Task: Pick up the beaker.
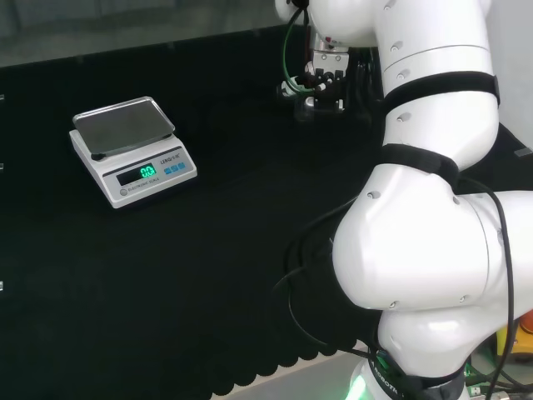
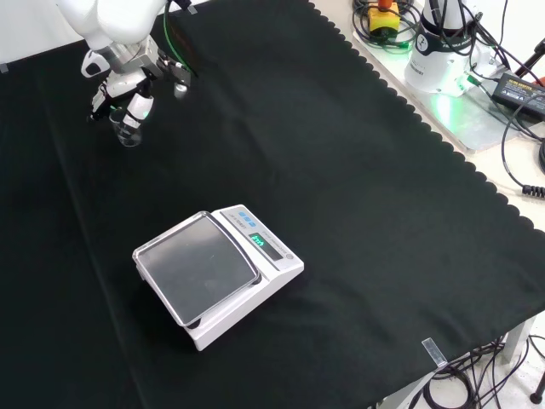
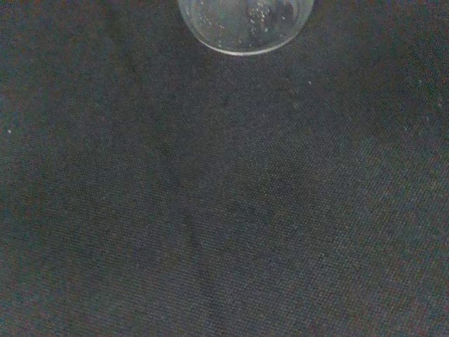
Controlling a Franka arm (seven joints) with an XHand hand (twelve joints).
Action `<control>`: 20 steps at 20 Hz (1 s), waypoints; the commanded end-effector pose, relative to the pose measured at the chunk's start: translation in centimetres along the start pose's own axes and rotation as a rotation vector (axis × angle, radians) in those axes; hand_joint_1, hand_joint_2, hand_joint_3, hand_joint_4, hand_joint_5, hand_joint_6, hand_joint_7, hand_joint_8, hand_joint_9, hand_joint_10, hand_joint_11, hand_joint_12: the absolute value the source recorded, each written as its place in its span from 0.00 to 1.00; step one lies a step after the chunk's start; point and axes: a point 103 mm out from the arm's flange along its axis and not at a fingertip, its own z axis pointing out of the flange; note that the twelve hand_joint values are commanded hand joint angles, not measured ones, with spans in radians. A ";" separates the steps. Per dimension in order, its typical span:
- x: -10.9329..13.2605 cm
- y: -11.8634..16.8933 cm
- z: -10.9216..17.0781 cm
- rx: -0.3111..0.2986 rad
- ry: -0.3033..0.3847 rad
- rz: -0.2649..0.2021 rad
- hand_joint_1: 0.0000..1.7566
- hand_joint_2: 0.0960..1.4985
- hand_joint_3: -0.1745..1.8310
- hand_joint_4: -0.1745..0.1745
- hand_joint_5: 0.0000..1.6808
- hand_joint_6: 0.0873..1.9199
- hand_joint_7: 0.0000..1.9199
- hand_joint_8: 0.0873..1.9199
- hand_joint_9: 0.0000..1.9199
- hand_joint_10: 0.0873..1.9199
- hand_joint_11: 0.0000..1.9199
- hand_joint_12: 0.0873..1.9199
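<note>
Beaker (image 2: 128,132) glass shows faintly at about ten o'clock in the front view, right under the hand (image 2: 128,94), with its base apparently resting on the black cloth of the worktop (image 2: 358,213). In the wrist view a clear round rim (image 3: 244,28) sits close ahead of the palm over the cloth, which suggests the hand is lined up over the vessel for a grasp. The fingers hang down around the glass in the front view, but whether they have closed on it or merely bracket it cannot be told. In the head view the hand (image 1: 323,83) sits at about one o'clock, partly behind the arm's white links. A scale (image 2: 217,273), at about seven o'clock in the front view, stands well apart from the beaker, so it should not obstruct a straight lift.
</note>
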 end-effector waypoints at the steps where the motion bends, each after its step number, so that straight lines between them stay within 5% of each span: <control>1: 0.0 -0.4 -0.1 -0.072 -0.032 0.028 0.18 0.70 0.16 0.21 0.31 0.00 0.25 0.41 0.37 0.37 0.31 0.69; 11: 0.4 -0.4 0.1 -0.148 -0.079 0.031 0.29 0.70 0.20 0.07 0.46 0.37 0.58 0.37 0.69 0.27 0.58 0.56; 20: 0.2 -1.5 -0.9 -0.309 -0.091 0.012 0.41 0.68 0.24 0.00 0.68 0.39 0.79 0.32 0.89 0.19 0.73 0.45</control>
